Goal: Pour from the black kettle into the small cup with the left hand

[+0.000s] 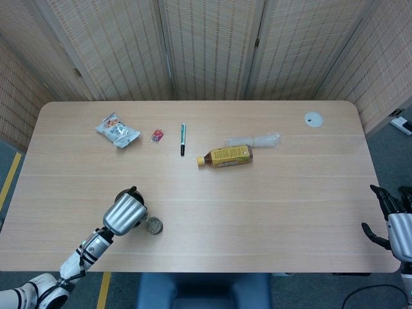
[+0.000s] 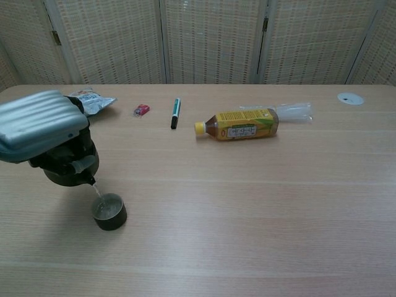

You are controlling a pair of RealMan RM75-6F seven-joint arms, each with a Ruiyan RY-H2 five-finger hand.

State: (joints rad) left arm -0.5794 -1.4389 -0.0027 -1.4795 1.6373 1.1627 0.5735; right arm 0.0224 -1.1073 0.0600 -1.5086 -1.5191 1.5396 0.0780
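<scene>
**Left robot hand tips the black kettle over the small cup**

The left robot hand point(image 2: 37, 125) grasps the black kettle point(image 2: 69, 164), its silver ribbed back covering the top of the kettle in both views. The kettle is tilted with its spout toward the small cup point(image 2: 109, 211), and a thin stream runs from the spout into the cup. In the head view the left robot hand point(image 1: 124, 214) sits at about 7 o'clock on the table point(image 1: 270, 212), with the kettle point(image 1: 129, 195) showing at its 12 o'clock edge and the cup point(image 1: 154, 226) just beside it at 3 o'clock. The cup stands upright on the table with liquid visible inside.

The right robot hand point(image 1: 394, 221) hangs off the table's edge at about 4 o'clock, released, its dark fingers spread and holding nothing, well apart from everything else.

Further out, toward 12 o'clock from the kettle, a snack packet point(image 1: 117, 129) lies near the table's 10 o'clock corner. To its right are a small red wrapper point(image 1: 156, 135) and a green pen point(image 1: 183, 139). Near the table's middle a yellow-labelled bottle point(image 1: 224, 156) lies on its side, cap toward 9 o'clock, with a clear plastic bag point(image 1: 253, 140) touching it on the far side. A small white disc point(image 1: 313, 118) lies near the 2 o'clock corner.
</scene>
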